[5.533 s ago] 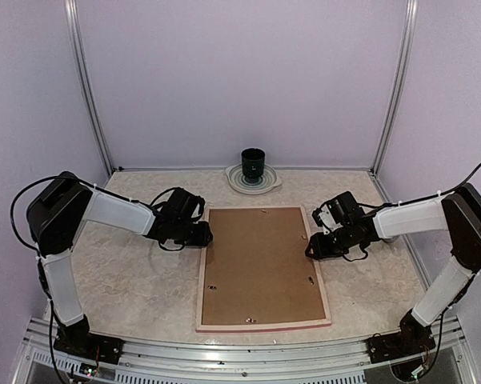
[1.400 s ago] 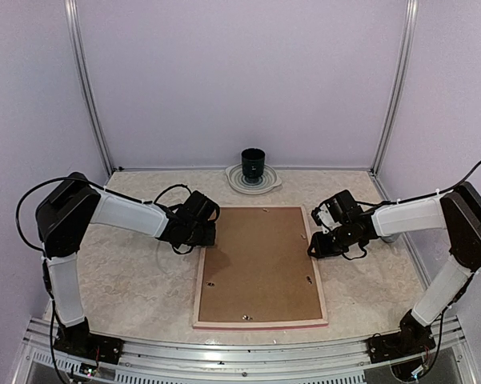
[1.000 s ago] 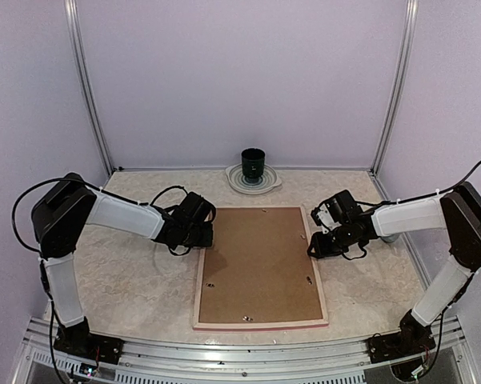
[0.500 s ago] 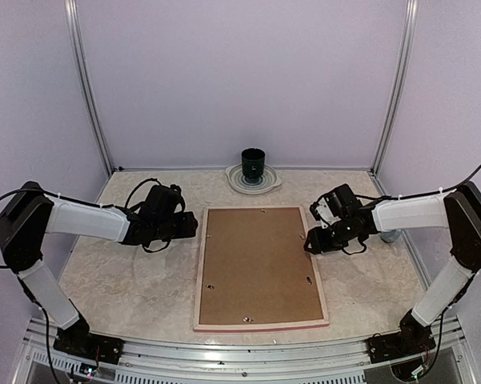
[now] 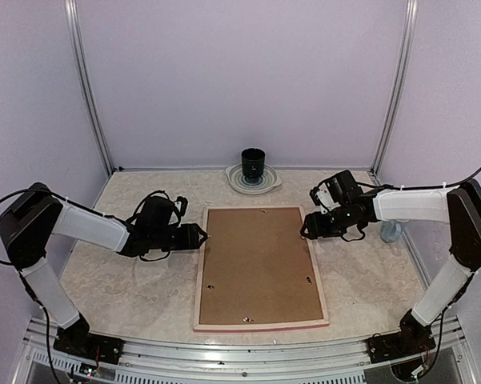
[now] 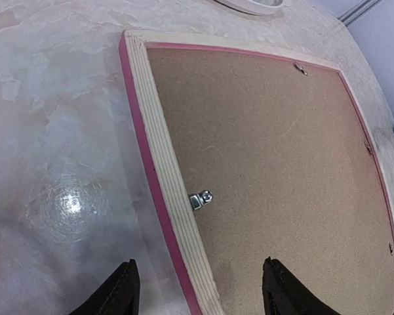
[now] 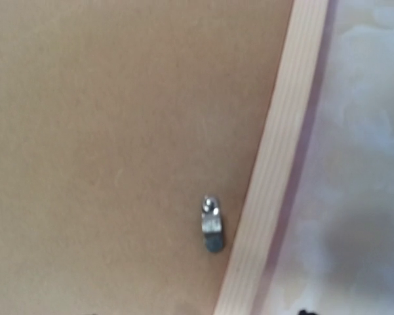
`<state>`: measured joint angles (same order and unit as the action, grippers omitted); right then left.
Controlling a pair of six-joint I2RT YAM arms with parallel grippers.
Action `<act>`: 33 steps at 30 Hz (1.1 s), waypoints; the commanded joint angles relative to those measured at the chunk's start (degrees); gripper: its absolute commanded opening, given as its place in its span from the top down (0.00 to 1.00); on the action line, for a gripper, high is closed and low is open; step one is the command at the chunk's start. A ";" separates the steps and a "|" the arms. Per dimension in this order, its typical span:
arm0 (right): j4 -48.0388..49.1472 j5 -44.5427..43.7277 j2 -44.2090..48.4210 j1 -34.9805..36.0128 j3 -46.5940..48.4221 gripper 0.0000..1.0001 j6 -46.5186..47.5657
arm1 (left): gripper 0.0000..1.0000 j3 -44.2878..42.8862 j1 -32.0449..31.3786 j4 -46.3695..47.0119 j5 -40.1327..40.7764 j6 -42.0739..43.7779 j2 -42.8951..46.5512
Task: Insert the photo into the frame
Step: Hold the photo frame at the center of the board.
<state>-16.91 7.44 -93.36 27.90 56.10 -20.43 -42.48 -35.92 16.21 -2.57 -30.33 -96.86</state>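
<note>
Top external view: table (image 5: 120, 288), with the frame (image 5: 200, 276) lying back-up at its centre and the brown backing (image 5: 260, 264) inside it. Left gripper (image 5: 200, 237), fingers spread, is at the frame's 10 o'clock edge. Right gripper (image 5: 306, 230) is at 2 o'clock; it is partly open. A metal clip (image 6: 200, 199) lies beside the left rim.

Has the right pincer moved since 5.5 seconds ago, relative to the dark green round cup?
Yes. The right pincer has moved rearward in the top view, ending nearer the dark green round cup.
</note>
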 commanded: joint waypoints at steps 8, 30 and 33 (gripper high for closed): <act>-1.28 0.19 -3.74 -1.69 3.06 0.36 -0.64 | 0.50 -0.56 0.57 1.35 -5.73 -2.19 -6.64; -0.31 -1.72 -11.04 -2.15 7.59 0.44 -1.08 | 0.70 3.24 1.64 5.74 -6.14 -3.47 -8.22; -0.57 -1.39 -12.25 -2.15 8.78 0.45 -1.09 | 0.70 3.13 1.73 5.51 -6.11 -3.25 -8.09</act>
<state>-17.69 5.96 -104.14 26.22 62.35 -21.08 -39.79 -34.87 24.40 -9.13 -34.09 -103.22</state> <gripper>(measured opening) 0.554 0.298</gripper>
